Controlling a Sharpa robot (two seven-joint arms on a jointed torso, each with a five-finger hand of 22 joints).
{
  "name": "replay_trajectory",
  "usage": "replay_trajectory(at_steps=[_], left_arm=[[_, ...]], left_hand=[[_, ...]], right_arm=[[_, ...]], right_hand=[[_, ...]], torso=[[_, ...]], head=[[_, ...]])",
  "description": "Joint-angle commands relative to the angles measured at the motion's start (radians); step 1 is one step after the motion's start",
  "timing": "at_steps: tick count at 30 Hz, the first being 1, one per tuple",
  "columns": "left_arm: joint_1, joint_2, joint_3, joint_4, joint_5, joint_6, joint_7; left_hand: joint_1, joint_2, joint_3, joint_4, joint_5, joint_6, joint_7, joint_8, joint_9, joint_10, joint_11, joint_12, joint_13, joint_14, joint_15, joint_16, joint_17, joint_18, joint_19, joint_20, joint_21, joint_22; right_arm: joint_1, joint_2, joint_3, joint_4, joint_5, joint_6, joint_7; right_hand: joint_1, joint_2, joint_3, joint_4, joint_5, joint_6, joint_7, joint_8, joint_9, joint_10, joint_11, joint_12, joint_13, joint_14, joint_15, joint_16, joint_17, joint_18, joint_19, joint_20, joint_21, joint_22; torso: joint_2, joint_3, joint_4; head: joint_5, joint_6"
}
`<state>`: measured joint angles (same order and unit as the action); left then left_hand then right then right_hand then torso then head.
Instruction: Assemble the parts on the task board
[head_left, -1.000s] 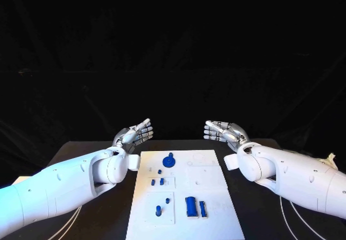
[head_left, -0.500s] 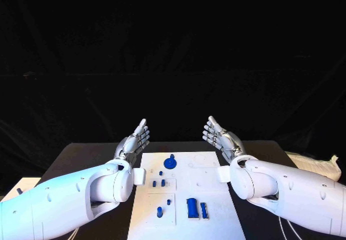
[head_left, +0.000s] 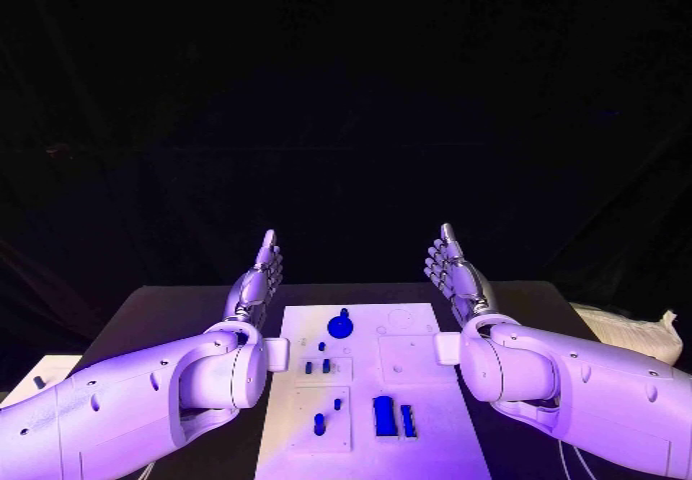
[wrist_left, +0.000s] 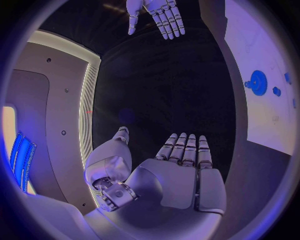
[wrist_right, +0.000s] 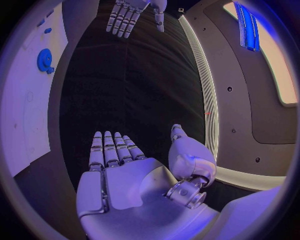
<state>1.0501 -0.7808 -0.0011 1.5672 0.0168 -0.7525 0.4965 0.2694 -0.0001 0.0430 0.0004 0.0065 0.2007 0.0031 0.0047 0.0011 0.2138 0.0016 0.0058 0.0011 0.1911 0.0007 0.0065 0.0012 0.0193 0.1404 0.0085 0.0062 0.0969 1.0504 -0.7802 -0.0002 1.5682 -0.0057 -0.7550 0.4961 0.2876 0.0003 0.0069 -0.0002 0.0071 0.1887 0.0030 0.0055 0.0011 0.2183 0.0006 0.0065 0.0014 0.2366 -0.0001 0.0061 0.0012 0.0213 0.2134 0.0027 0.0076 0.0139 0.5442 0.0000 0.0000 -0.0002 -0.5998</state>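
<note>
Both hands are raised above the far end of the black table, palms turned toward each other, fingers straight and held together, nothing in either of them. The left hand stands just beyond the far left corner of the task board, and the right hand stands just beyond the far right corner, so the board lies between the two arms and nearer the robot than both hands. The left wrist view shows the left hand flat and released, with the right hand facing it across the gap and the board off to the side. The right wrist view mirrors this: the right hand flat and free, the left hand opposite, the board at the side. On the board the blue parts all lie apart from the hands. A round gear-like part sits at the far end of the board, the closest piece to the hands; it also shows in the left wrist view and the right wrist view. Small pegs stand near the middle of the board on its left side. Two more small pieces lie further toward the robot, and beside them a larger block with a thin bar just to its right. At the table's right edge lies a crumpled pale bag.
</note>
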Motion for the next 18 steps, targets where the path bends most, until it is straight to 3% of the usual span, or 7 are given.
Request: replay_trajectory(at_steps=[1, 9, 10, 15, 16, 17, 18], left_arm=[[0.000, 0.001, 0.001, 0.003, -0.017, -0.018, 0.024], [0.000, 0.001, 0.001, 0.003, -0.017, -0.018, 0.024], [0.000, 0.001, 0.001, 0.003, -0.017, -0.018, 0.024], [0.000, 0.001, 0.001, 0.003, -0.017, -0.018, 0.024], [0.000, 0.001, 0.001, 0.003, -0.017, -0.018, 0.024], [0.000, 0.001, 0.001, 0.003, -0.017, -0.018, 0.024], [0.000, 0.001, 0.001, 0.003, -0.017, -0.018, 0.024]], left_hand=[[-0.083, 0.000, -0.043, 0.000, -0.007, -0.063, -0.003, -0.005, -0.001, -0.067, -0.002, -0.006, -0.001, -0.059, -0.001, -0.007, -0.001, -0.019, -0.044, -0.008, -0.006, -0.097], [-0.136, 0.000, -0.043, 0.000, -0.007, -0.100, -0.003, -0.005, -0.001, -0.108, -0.002, -0.006, -0.001, -0.097, -0.001, -0.007, -0.001, -0.019, -0.068, -0.008, -0.006, -0.097], [-0.144, 0.000, -0.043, 0.000, -0.007, -0.107, -0.003, -0.005, -0.001, -0.115, -0.002, -0.006, -0.001, -0.101, -0.001, -0.007, -0.001, -0.019, -0.140, -0.008, -0.006, -0.097], [-0.163, 0.000, -0.043, 0.000, -0.007, -0.121, -0.003, -0.005, -0.001, -0.130, -0.002, -0.006, -0.001, -0.116, -0.001, -0.007, -0.001, -0.019, -0.140, -0.008, -0.006, -0.097], [-0.166, 0.000, -0.043, 0.000, -0.007, -0.121, -0.003, -0.005, -0.001, -0.131, -0.002, -0.006, -0.001, -0.117, -0.001, -0.007, -0.001, -0.019, -0.140, -0.008, -0.006, -0.097], [-0.177, 0.000, -0.043, 0.000, -0.007, -0.201, -0.003, -0.005, -0.001, -0.141, -0.002, -0.006, -0.001, -0.191, -0.001, -0.007, -0.001, -0.019, -0.140, -0.008, -0.006, -0.097], [-0.193, 0.000, -0.043, 0.000, -0.007, -0.201, -0.003, -0.005, -0.001, -0.214, -0.002, -0.006, -0.001, -0.191, -0.001, -0.007, -0.001, -0.019, -0.140, -0.008, -0.006, -0.097]], right_arm=[[0.000, 0.000, 0.000, 0.002, 0.006, -0.015, 0.024], [0.000, 0.000, 0.000, 0.002, 0.006, -0.015, 0.024], [0.000, 0.000, 0.000, 0.002, 0.006, -0.015, 0.024], [0.000, 0.000, 0.000, 0.002, 0.006, -0.015, 0.024], [0.000, 0.000, 0.000, 0.002, 0.006, -0.015, 0.024], [0.000, 0.000, 0.000, 0.002, 0.006, -0.015, 0.024], [0.000, 0.000, 0.000, 0.002, 0.006, -0.015, 0.024]], right_hand=[[-0.089, 0.000, -0.007, 0.000, -0.007, -0.059, -0.003, -0.006, -0.001, -0.067, -0.001, -0.007, -0.001, -0.073, 0.000, -0.006, -0.001, -0.021, -0.066, -0.003, -0.008, -0.014], [-0.145, 0.000, -0.007, 0.000, -0.007, -0.096, -0.003, -0.006, -0.001, -0.110, -0.001, -0.007, -0.001, -0.120, 0.000, -0.006, -0.001, -0.021, -0.108, -0.003, -0.008, -0.014], [-0.154, 0.000, -0.007, 0.000, -0.007, -0.101, -0.003, -0.006, -0.001, -0.117, -0.001, -0.007, -0.001, -0.128, 0.000, -0.006, -0.001, -0.021, -0.115, -0.003, -0.008, -0.014], [-0.173, 0.000, -0.007, 0.000, -0.007, -0.113, -0.003, -0.006, -0.001, -0.132, -0.001, -0.007, -0.001, -0.142, 0.000, -0.006, -0.001, -0.021, -0.128, -0.003, -0.008, -0.014], [-0.187, 0.000, -0.007, 0.000, -0.007, -0.189, -0.003, -0.006, -0.001, -0.142, -0.001, -0.007, -0.001, -0.156, 0.000, -0.006, -0.001, -0.021, -0.140, -0.003, -0.008, -0.014], [-0.205, 0.000, -0.007, 0.000, -0.007, -0.189, -0.003, -0.006, -0.001, -0.218, -0.001, -0.007, -0.001, -0.237, 0.000, -0.006, -0.001, -0.021, -0.213, -0.003, -0.008, -0.014], [-0.288, 0.000, -0.007, 0.000, -0.007, -0.189, -0.003, -0.006, -0.001, -0.218, -0.001, -0.007, -0.001, -0.237, 0.000, -0.006, -0.001, -0.021, -0.213, -0.003, -0.008, -0.014]], torso=[[0.000, 0.0000, 0.0000], [0.000, 0.0000, 0.0000], [0.000, 0.0000, 0.0000], [0.000, 0.0000, 0.0000], [0.000, 0.0000, 0.0000], [0.000, 0.0000, 0.0000], [0.000, 0.0000, 0.0000]], head=[[0.000, 0.000], [0.000, 0.000], [0.000, 0.000], [0.000, 0.000], [0.000, 0.000], [0.000, 0.000], [0.000, 0.000]])
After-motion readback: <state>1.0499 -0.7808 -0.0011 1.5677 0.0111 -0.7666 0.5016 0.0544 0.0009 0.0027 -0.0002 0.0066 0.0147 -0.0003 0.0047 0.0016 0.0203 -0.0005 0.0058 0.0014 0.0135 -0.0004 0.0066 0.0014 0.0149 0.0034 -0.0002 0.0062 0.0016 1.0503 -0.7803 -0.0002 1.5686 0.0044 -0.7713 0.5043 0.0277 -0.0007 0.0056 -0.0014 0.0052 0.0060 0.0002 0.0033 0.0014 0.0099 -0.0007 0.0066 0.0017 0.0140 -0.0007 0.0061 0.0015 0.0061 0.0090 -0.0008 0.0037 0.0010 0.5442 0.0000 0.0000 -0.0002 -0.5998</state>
